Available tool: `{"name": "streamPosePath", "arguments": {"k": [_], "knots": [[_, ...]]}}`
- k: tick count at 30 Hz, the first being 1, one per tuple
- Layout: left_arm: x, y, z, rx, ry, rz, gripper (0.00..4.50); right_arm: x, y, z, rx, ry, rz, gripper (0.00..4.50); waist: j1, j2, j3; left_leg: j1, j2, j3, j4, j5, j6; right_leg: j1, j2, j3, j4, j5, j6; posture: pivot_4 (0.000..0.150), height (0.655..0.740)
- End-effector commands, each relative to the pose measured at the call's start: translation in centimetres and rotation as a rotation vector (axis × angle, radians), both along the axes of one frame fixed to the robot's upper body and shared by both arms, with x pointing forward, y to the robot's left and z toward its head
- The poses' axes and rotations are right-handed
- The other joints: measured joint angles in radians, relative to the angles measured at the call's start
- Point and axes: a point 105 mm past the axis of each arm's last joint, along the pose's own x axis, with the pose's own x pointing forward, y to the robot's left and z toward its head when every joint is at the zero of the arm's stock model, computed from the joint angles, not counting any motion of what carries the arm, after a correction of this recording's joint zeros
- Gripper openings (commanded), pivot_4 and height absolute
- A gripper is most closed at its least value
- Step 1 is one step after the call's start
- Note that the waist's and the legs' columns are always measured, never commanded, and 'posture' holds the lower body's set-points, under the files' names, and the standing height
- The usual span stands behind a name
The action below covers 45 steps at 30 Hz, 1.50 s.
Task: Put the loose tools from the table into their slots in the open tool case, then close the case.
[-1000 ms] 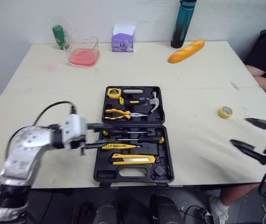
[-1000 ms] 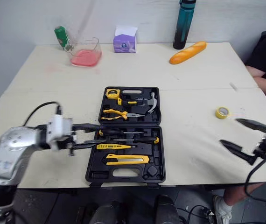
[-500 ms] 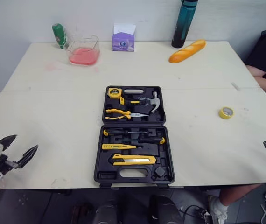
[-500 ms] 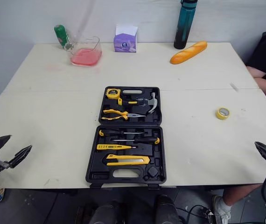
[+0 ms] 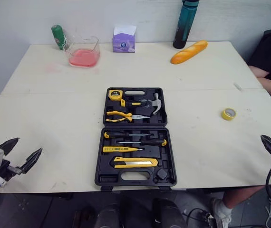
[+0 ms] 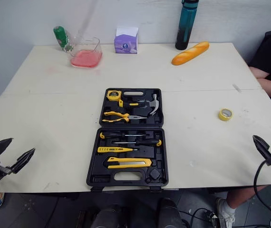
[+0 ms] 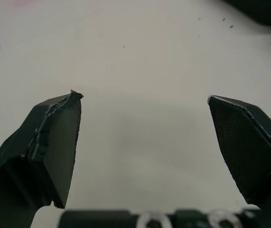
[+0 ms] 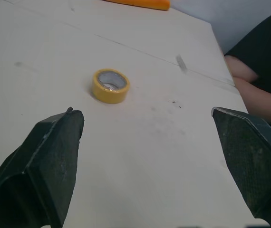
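The open tool case (image 5: pixel 135 176) lies at the middle of the table (image 5: pixel 54 104), with a tape measure (image 5: pixel 115 94), hammer (image 5: pixel 155 103), pliers (image 5: pixel 123 115), screwdrivers (image 5: pixel 138 138) and utility knife (image 5: pixel 135 163) seated in its slots, while a yellow tape roll (image 5: pixel 228 114) lies loose on the tabletop well to the case's right. The left gripper (image 7: pixel 143 96) hovers at the table's near left edge, fingers spread wide and empty. The right gripper (image 8: pixel 142 111) hangs at the near right edge, likewise spread and empty, near the tape roll.
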Motion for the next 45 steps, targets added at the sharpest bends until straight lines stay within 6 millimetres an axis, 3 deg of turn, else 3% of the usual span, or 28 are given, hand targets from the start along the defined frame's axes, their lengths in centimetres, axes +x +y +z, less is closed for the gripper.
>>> {"name": "streamPosePath", "arguments": {"k": [1, 5, 9, 17, 23, 31, 45], "knots": [[1.6, -3.6, 2.5, 0.017, -0.047, -0.162, 4.47, 1.2, 2.2, 2.8, -0.084, 0.031, 0.095, 4.5, 0.002, 0.0, 0.0, 0.0, 0.0, 0.0, 0.0, 0.0, 0.0, 0.0, 0.0, 0.0, 0.0, 0.0, 0.0, 0.15, 0.74], [2.5, -7.5, 3.5, 0.051, -0.051, -0.342, 4.47, 2.4, 3.1, 4.7, -0.099, 0.152, 0.133, 4.5, 0.001, 0.001, 0.0, 0.0, -0.001, 0.0, 0.001, 0.001, 0.002, 0.0, -0.001, 0.0, 0.001, 0.0, 0.0, 0.15, 0.74], [2.2, -12.8, 4.9, 0.061, -0.086, -0.618, 4.47, 3.3, 5.7, 6.0, -0.161, 0.368, 0.372, 4.5, -0.005, 0.002, 0.001, -0.001, 0.002, 0.001, 0.001, 0.001, 0.002, 0.0, 0.004, 0.0, -0.001, 0.0, 0.0, 0.15, 0.74], [1.2, -18.7, 7.1, -0.042, -0.111, -0.899, 4.47, 5.9, 5.1, 6.3, -0.242, 0.614, 0.426, 4.5, -0.016, 0.002, 0.001, -0.002, 0.001, 0.002, 0.002, 0.002, 0.002, -0.001, 0.01, 0.0, -0.002, 0.0, 0.0, 0.15, 0.74], [0.6, -21.6, 8.2, -0.085, -0.124, -1.019, 4.47, 8.4, 4.2, 5.7, -0.331, 0.717, 0.41, 4.5, -0.025, 0.003, 0.002, -0.004, 0.001, 0.002, 0.003, 0.003, 0.002, -0.002, 0.012, 0.0, -0.002, 0.0, 0.001, 0.15, 0.74], [-0.5, -23.2, 8.2, -0.112, -0.1, -1.095, 4.47, 10.6, 5.1, 5.1, -0.39, 0.803, 0.457, 4.5, -0.03, 0.006, 0.005, -0.004, 0.003, 0.004, 0.004, 0.004, -0.001, -0.003, 0.016, 0.002, -0.001, 0.001, 0.001, 0.15, 0.74], [-1.0, -23.6, 8.5, -0.119, -0.095, -1.081, 4.47, 13.1, 7.0, 4.9, -0.52, 0.866, 0.416, 4.5, -0.026, 0.007, 0.005, -0.005, 0.004, 0.002, 0.005, 0.005, -0.002, -0.003, 0.016, 0.001, 0.006, 0.0, 0.0, 0.15, 0.74]]}}
